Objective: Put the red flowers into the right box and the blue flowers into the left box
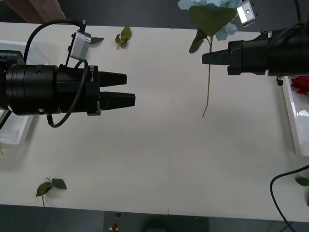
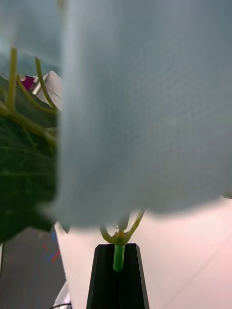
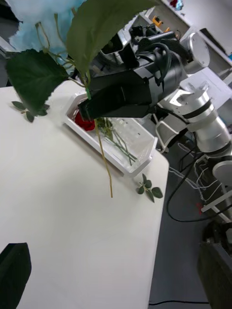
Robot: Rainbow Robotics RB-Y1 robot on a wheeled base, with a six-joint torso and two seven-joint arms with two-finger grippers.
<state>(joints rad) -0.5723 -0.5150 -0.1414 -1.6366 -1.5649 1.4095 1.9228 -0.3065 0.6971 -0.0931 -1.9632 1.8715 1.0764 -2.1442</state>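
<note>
Our right tool (image 1: 205,58) pinches a blue flower (image 1: 208,14) by its stem; our left tool (image 1: 129,89) waits open, empty. A loose handover could drop it short of the left box (image 1: 14,133).

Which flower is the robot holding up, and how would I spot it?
Start at the white table and look toward its far edge, where the right gripper is shut on a thin stem. That is the blue flower: a fluffy pale-blue head, broad green leaves, its long stem hanging free, unlike the red flowers lying in the right box.
</note>
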